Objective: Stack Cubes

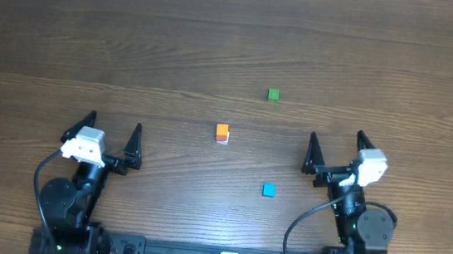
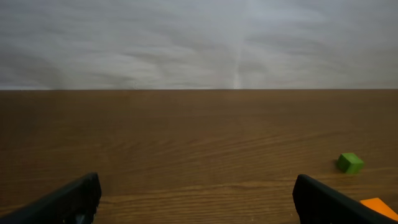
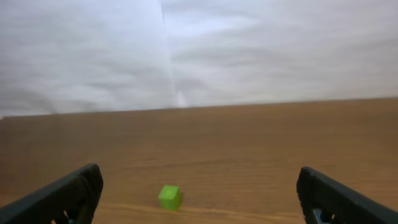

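Waiting wide open, holding nothing: left fingers [image 1: 133, 145] and right fingers [image 1: 312, 154]. On the desk [image 1: 218, 43], green cube [image 1: 274, 95] ahead of the right fingers, orange cube [image 1: 223, 131] between both pairs, blue cube [image 1: 268, 190] beside the right ones. Probably light, hard and smooth; best pinched on two flat sides.

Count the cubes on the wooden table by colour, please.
small green cube: 1
small orange cube: 1
small blue cube: 1
pale piece against the orange cube, kind unclear: 1
Total: 3 sure cubes, 4 pieces
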### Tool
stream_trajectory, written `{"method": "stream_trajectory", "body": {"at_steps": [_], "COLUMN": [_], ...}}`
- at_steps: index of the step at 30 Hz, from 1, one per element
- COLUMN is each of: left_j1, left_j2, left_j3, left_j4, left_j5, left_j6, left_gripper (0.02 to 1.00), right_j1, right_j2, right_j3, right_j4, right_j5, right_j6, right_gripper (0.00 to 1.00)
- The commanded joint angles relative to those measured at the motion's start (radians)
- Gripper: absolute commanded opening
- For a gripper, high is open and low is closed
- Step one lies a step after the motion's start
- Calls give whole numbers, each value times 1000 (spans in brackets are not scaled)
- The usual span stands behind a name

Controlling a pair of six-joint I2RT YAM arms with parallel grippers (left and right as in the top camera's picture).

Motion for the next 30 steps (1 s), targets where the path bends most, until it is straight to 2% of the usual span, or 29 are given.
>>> {"method": "stream_trajectory", "body": {"at_steps": [1, 5, 17, 20, 26, 30], "left_j1": [-5, -5, -5, -5, -5, -5], "left_j2": [-7, -7, -7, -7, -7, -7], "left_j3": [-6, -6, -6, -6, -6, -6], "left_j4": [2, 2, 2, 2, 2, 2], "left_j5": [10, 10, 10, 10, 10, 10], "left_j6": [18, 18, 18, 18, 18, 18], "left_gripper": [998, 998, 998, 998, 998, 1000], "right_j1": [2, 3, 33, 81, 189, 240], "right_j2": [198, 422, 1106, 1214, 1384, 1484], "right_j3": [167, 352, 1025, 1123, 1224, 1278], "right_j4": [-17, -108, -769, -842, -837, -851], "right_j5": [-88, -124, -110, -69, -30, 27], "right_j6": [32, 32, 28, 28, 28, 39], "right_gripper": [993, 993, 991, 991, 991, 991]}}
